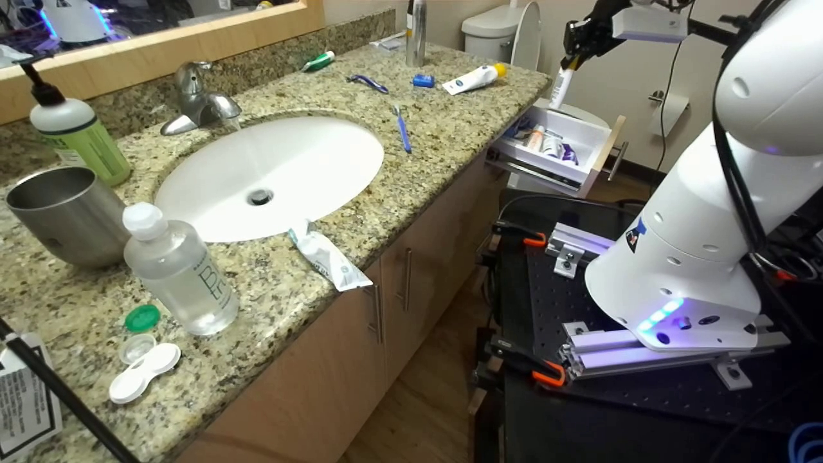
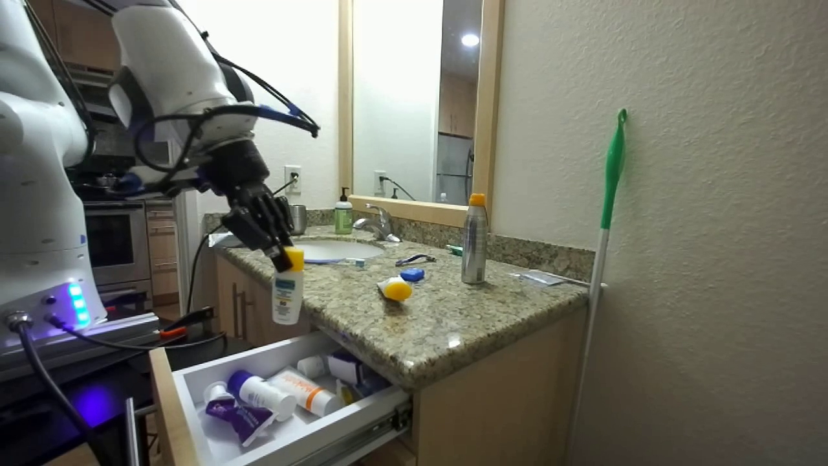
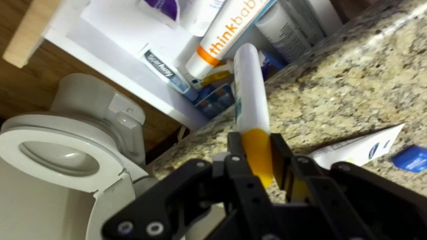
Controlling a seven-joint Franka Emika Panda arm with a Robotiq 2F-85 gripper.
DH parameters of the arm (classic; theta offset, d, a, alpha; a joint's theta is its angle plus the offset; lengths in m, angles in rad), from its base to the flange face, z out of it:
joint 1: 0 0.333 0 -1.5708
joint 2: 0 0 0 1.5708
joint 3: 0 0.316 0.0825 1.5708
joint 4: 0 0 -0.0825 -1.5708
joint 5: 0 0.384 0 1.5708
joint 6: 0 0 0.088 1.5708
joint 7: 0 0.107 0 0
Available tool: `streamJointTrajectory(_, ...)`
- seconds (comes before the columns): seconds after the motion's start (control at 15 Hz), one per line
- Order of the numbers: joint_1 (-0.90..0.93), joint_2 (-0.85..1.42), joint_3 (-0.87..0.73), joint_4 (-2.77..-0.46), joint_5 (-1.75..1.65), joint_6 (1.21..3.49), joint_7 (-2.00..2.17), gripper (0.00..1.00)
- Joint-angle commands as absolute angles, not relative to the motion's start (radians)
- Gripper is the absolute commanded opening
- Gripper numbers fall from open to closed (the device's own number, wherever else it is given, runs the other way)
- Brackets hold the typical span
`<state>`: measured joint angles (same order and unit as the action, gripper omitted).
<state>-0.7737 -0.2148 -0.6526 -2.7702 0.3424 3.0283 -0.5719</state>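
Beside a speckled beige-brown granite bathroom countertop (image 2: 440, 317), an open white drawer (image 2: 336, 425) is seen. Above the drawer, a flattened white plastic bottle with a yellow-orange cap (image 2: 287, 305) is held in the air, cap uppermost and slightly tilted. The cap is pinched between the tips of the black two-fingered gripper (image 3: 256, 138). The bottle's broad face is marked with a blue-green panel and print too small to be read. A white tube with orange lettering (image 3: 227, 36) is contained in the drawer.
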Motion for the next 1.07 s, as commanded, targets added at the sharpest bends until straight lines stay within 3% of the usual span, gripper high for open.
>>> streamJointTrajectory(0.0, -0.745, -0.04, -0.576, -2.708, 0.338, 3.015, -0.451, 0.06)
streamJointTrajectory(0.67, -0.808, 0.107, -0.718, -2.617, 0.067, 2.91, -0.196, 0.06)
streamJointTrajectory(0.73, -0.809, 0.117, -0.731, -2.6, 0.064, 2.899, -0.163, 0.37)
streamJointTrajectory(0.8, -0.807, 0.128, -0.744, -2.582, 0.057, 2.882, -0.136, 0.51)
streamJointTrajectory(0.93, -0.798, 0.131, -0.759, -2.56, 0.046, 2.853, -0.1, 0.64)
streamJointTrajectory(1.0, -0.8, 0.088, -0.753, -2.605, 0.053, 2.889, -0.132, 0.45)
